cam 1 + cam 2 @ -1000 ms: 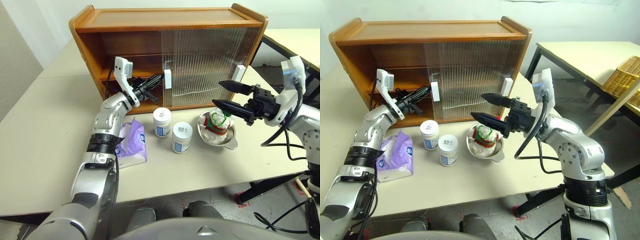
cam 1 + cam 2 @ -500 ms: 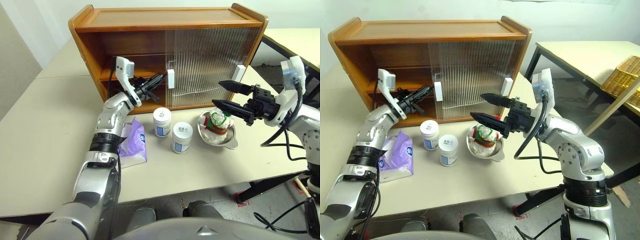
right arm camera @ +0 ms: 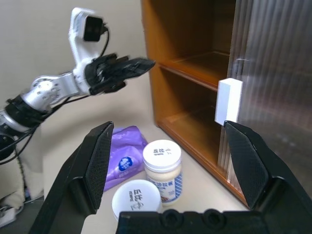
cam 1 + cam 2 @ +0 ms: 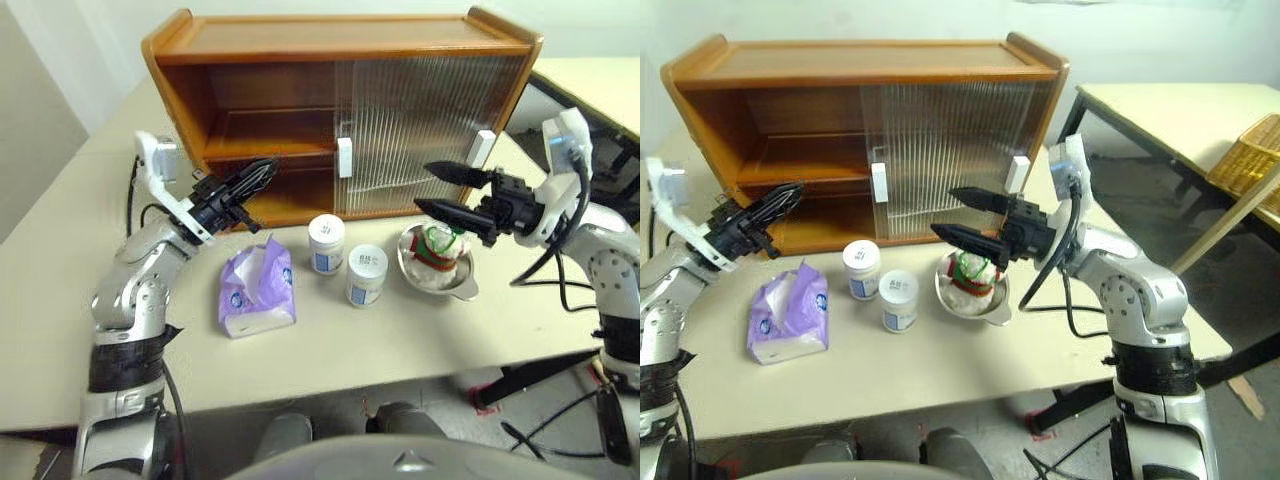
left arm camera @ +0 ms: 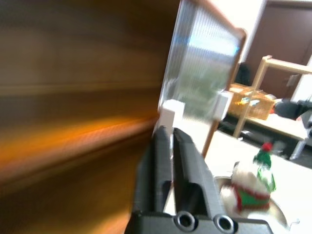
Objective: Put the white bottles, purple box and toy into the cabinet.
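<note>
The wooden cabinet [image 4: 330, 40] stands at the back of the table, its left half open and its ribbed doors [image 4: 420, 120] covering the right half. Two white bottles [image 4: 326, 243] [image 4: 366, 274] stand in front of it, and the purple box [image 4: 257, 290] lies to their left. The toy [image 4: 440, 245] sits in a steel bowl [image 4: 445, 285]. My left gripper [image 4: 255, 175] hovers in front of the open left half, above the purple box, with its fingers [image 5: 163, 161] close together and nothing between them. Just above the toy, my right gripper [image 4: 428, 188] is wide open and points left.
A white handle [image 4: 344, 157] marks the near door's left edge, and a second handle [image 4: 484, 148] sits at the right end. Another table with a wicker basket [image 4: 1252, 150] stands to the right. The table's front edge runs close below the objects.
My left gripper has pulled back and to the left, away from the door handle, uncovering the purple box. The near door slid slightly right earlier. The right arm has shifted a little to the left.
</note>
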